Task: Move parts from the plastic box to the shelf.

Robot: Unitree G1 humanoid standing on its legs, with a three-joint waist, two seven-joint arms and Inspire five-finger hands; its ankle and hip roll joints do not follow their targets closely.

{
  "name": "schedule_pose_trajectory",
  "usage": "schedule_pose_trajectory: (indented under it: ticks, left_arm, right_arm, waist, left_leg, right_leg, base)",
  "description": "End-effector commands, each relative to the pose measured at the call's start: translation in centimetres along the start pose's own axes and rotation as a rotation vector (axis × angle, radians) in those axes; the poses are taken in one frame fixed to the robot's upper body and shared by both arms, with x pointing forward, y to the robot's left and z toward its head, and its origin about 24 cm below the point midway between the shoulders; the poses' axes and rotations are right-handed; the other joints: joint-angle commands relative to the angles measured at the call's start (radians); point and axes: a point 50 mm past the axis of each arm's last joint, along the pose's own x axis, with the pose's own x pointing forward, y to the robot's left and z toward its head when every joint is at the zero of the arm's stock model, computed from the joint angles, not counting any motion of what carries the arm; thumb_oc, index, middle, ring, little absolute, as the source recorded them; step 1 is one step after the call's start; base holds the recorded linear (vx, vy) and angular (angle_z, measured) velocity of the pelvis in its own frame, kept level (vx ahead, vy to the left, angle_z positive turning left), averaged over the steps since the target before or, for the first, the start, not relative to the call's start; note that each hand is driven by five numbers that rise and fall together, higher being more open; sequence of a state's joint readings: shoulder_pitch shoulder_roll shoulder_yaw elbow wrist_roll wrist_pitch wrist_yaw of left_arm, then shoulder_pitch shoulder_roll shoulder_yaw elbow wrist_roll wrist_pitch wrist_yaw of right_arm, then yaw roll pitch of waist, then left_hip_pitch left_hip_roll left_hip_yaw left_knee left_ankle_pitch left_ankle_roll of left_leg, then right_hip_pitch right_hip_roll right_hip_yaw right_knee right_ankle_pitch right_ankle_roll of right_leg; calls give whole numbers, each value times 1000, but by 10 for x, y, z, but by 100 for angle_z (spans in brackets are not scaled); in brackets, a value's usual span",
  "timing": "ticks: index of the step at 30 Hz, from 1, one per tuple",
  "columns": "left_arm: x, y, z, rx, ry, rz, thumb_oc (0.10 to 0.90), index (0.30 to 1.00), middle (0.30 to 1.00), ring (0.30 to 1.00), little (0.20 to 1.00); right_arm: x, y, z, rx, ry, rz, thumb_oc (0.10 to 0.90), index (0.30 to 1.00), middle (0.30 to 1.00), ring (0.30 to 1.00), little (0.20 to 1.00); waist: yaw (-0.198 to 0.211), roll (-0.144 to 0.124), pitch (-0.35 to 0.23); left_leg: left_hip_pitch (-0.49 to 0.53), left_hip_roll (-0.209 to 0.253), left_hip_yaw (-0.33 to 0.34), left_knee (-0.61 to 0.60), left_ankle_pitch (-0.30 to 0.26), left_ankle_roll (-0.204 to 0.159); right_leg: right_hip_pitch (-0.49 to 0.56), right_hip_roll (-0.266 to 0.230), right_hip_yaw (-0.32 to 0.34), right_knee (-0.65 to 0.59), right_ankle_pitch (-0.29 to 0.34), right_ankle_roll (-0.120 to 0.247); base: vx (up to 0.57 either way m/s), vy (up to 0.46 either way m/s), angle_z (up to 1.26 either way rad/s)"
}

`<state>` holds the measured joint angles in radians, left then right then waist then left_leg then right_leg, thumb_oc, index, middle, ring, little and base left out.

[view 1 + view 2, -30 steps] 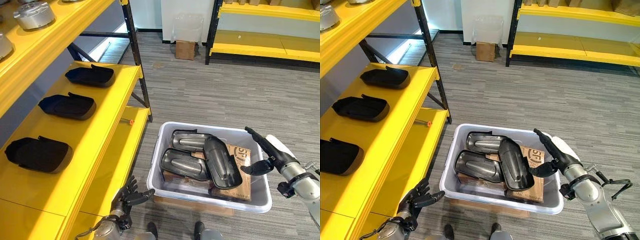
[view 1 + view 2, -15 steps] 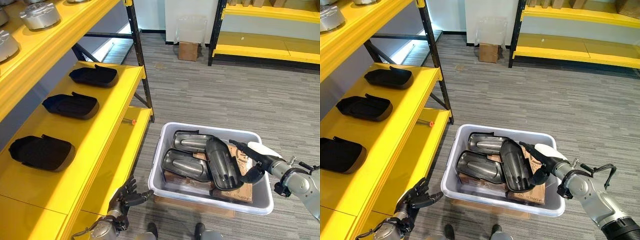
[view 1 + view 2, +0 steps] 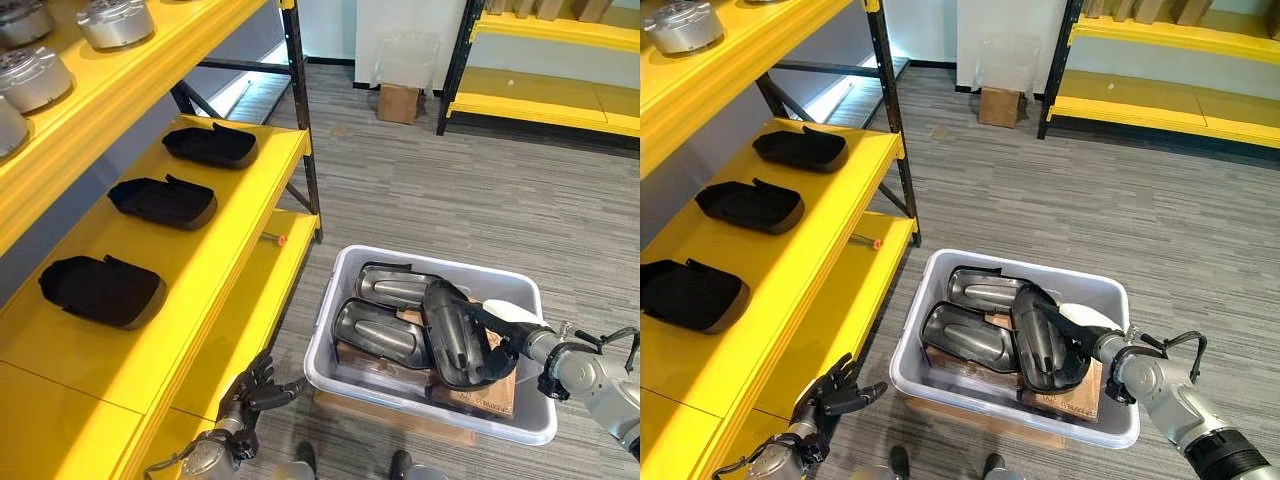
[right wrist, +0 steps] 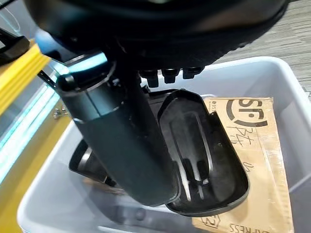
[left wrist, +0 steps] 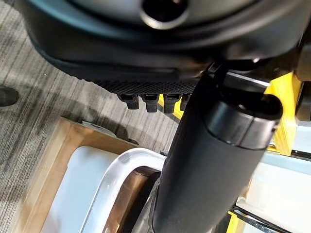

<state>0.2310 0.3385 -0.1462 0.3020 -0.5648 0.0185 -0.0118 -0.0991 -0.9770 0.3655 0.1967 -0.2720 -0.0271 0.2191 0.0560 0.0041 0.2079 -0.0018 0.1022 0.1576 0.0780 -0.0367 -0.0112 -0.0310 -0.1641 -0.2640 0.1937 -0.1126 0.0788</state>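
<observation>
Three black parts already lie in a row on the yellow shelf, so we judge the job part done. Beside it on a cardboard box sits the plastic box, holding three more dark parts over a cardboard sheet. Our right hand, which a second ago hovered open above the box's right rim, has dropped inside and now rests against the topmost part, which lies tilted across the other two; we take this as the start of a grasp. Its fingers look loosely spread along the part's far edge with the thumb lying over its top, and they have not closed on it yet. Our left hand hangs idle below the shelf edge, fingers relaxed and apart
</observation>
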Motion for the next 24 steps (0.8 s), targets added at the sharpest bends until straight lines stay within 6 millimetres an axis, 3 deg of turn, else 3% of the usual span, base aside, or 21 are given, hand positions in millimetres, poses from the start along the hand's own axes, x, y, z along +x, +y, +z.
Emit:
schedule_pose_trajectory:
  ticks: [1, 3, 7, 10, 24]
  left_arm:
    - [2, -2, 49, 95, -210, -67, 900, 1000, 1000, 1000, 1000]
    - [2, -2, 50, 98, -212, -68, 900, 1000, 1000, 1000, 1000]
    - [9, -7, 65, 124, -257, -82, 900, 1000, 1000, 1000, 1000]
    - [11, -8, 73, 127, -280, -82, 900, 1000, 1000, 1000, 1000]
    - [15, -10, 80, 138, -301, -78, 900, 1000, 1000, 1000, 1000]
  right_arm:
    - [9, -47, 22, -67, -81, -167, 900, 1000, 1000, 1000, 1000]
    - [10, -48, 21, -73, -76, -167, 900, 1000, 1000, 1000, 1000]
    - [12, -64, 27, -103, -83, -216, 900, 1000, 1000, 1000, 1000]
    - [9, -71, 30, -105, -94, -234, 900, 1000, 1000, 1000, 1000]
    - [2, -81, 38, -128, -131, -242, 900, 1000, 1000, 1000, 1000]
  waist:
    - [20, -65, 13]
    - [21, -65, 19]
    - [24, -62, 109]
    - [18, -55, 134]
    - [9, -74, 198]
  left_leg:
    - [-50, 88, -45, 53, -7, -79]
    - [-61, 89, -48, 60, -7, -79]
    - [-171, 95, -74, 172, -29, -74]
    - [-215, 96, -86, 227, -49, -76]
    - [-279, 103, -89, 300, -71, -68]
  right_leg:
    - [109, -93, -48, -123, 51, 77]
    - [101, -93, -49, -119, 50, 77]
    - [-19, -109, -34, 13, 22, 65]
    - [-71, -120, -26, 81, 1, 61]
    - [-154, -124, 6, 150, -10, 52]
  base:
    - [-60, -9, 4]
    - [-64, -9, 3]
    - [-177, 3, 1]
    - [-114, 26, 3]
    - [-57, 10, 2]
